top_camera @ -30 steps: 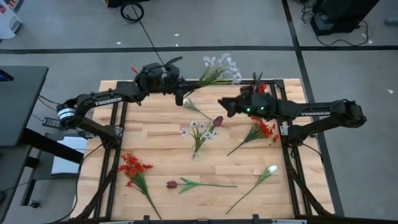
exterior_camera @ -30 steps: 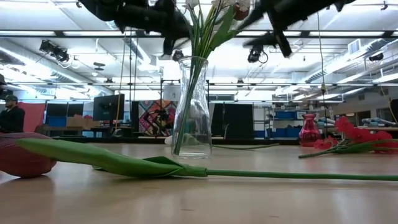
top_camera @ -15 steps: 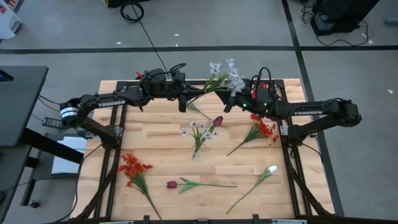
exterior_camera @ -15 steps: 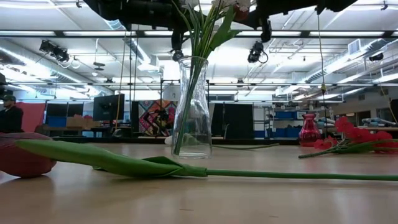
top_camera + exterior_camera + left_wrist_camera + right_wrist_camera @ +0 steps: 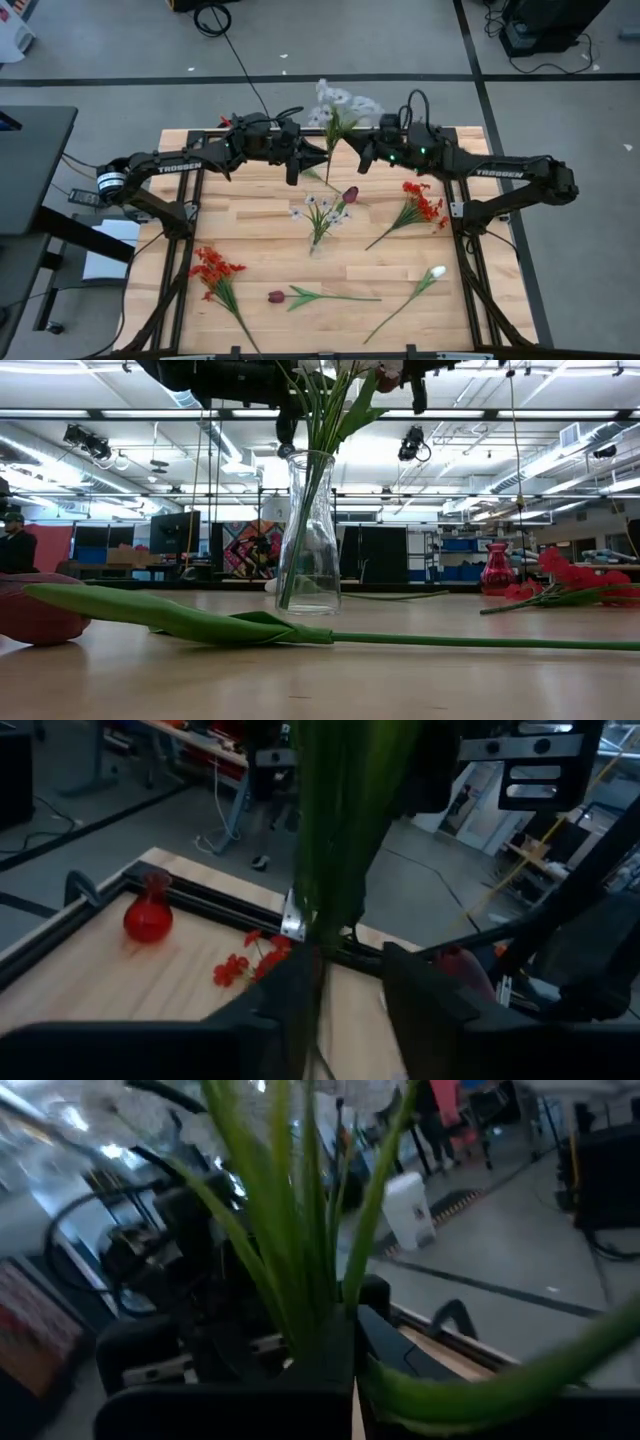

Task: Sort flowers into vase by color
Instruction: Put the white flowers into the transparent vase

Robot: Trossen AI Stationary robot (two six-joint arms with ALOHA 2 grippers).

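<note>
Pale lavender-white flower spray [image 5: 338, 104] is held up in the air over the table; my left gripper [image 5: 296, 160] and right gripper [image 5: 366, 155] flank it, fingers' state unclear. I'd release slowly, keeping stems upright.

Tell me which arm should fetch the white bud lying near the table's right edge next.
The right, probably. The white bud lies on the right arm's side of the table, and the right gripper is nearer to it than the left gripper. Both now flank the white spray held up over the table.

white spray [image 5: 338, 100] upright between grippers, others scattered
</note>
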